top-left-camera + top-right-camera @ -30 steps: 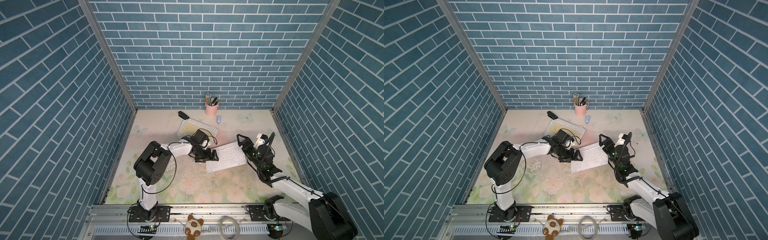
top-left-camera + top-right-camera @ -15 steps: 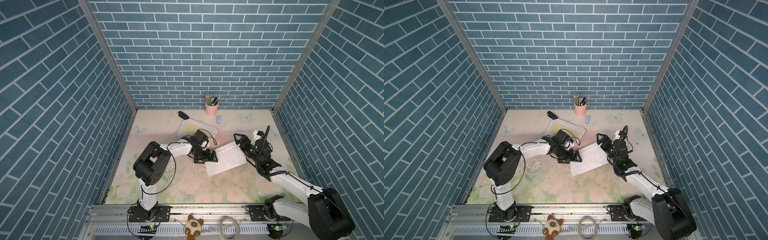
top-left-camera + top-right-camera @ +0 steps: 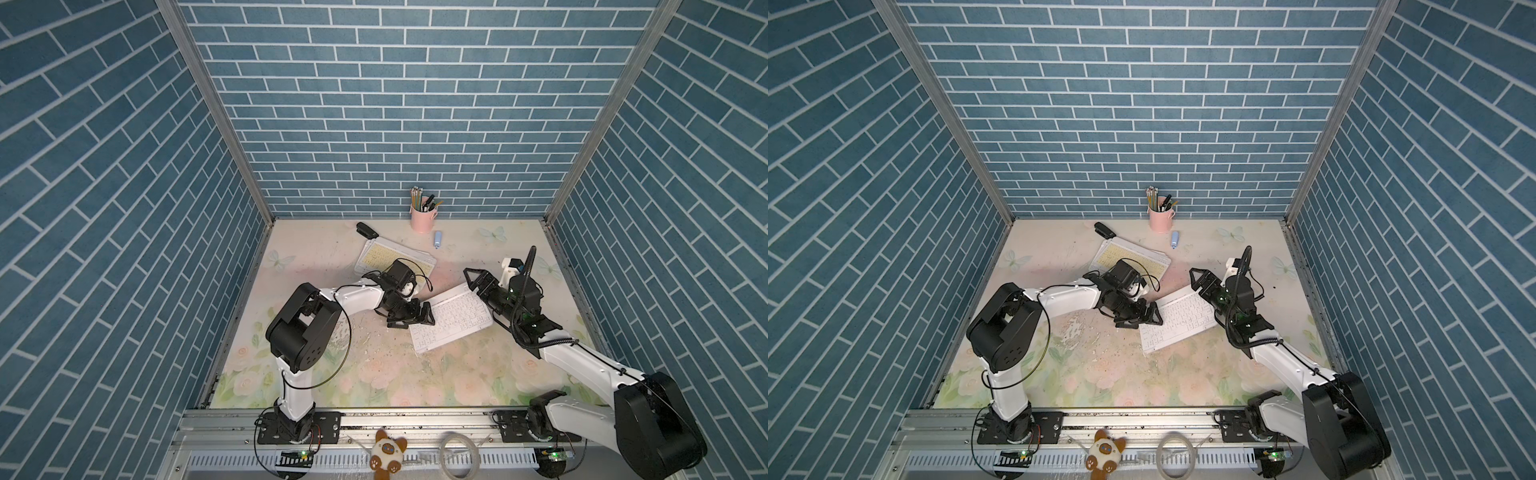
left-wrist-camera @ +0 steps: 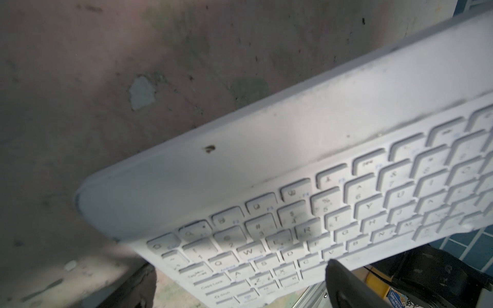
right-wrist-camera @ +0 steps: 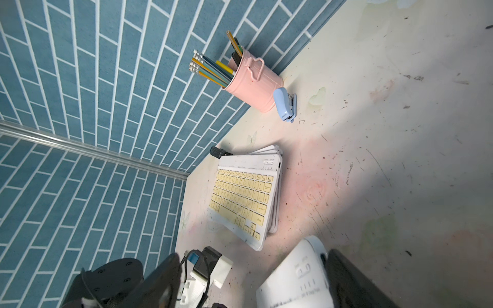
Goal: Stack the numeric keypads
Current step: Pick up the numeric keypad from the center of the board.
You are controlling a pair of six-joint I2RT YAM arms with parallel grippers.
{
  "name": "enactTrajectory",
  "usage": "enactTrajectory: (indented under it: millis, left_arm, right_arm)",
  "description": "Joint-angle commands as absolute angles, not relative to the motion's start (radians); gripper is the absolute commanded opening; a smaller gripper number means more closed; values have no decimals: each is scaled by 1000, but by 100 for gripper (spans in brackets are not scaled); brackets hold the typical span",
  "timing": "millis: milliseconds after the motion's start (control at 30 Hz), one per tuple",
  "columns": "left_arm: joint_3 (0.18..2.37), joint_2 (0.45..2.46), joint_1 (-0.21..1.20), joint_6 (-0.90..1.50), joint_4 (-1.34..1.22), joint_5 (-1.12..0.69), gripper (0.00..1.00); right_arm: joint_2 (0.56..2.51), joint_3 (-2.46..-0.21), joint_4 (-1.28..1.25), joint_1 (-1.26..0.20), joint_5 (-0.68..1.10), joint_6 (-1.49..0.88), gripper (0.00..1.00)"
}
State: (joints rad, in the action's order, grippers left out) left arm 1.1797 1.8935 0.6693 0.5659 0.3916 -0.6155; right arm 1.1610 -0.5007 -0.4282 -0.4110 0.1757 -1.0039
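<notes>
A white-keyed numeric keypad (image 3: 453, 322) (image 3: 1179, 320) lies slanted mid-table, between both arms. My left gripper (image 3: 424, 320) (image 3: 1150, 318) is at its left end. In the left wrist view that keypad (image 4: 293, 165) fills the frame and its near corner sits between the wide-apart fingers (image 4: 346, 288) of my left gripper (image 4: 240, 264). My right gripper (image 3: 473, 276) (image 5: 253, 254) is open at the keypad's far right corner (image 5: 293, 280). One finger (image 5: 346, 280) is against the edge, the other well clear. A stack of keypads, yellow-keyed on top (image 3: 386, 257) (image 5: 240, 197), lies behind.
A pink pencil cup (image 3: 422, 216) stands at the back wall, a small blue stapler (image 3: 437, 239) beside it. A black stapler (image 3: 365, 229) lies just behind the stack. Brick walls close in the table on three sides.
My right gripper has slid back and left along the white keypad's far corner, narrowing slightly. The keypad has turned a little, its left end coming toward the front, and the left arm has hardly moved.
</notes>
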Motion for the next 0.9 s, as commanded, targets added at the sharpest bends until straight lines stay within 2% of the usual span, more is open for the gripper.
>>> enactTrajectory:
  millis: [0,233,867]
  left_arm:
    - [1188,1933,689,540,296,-640,100]
    - [1195,1936,689,541,298,-635,100]
    - [1198,1938,689,554,274,-632,100]
  right_arm:
    - [1177,-492,-210,-460,442,-1030,85]
    - [1135,-505,-135,-460,511,-959,85]
    - [1131,-449,-351,-460,573,-1028,85]
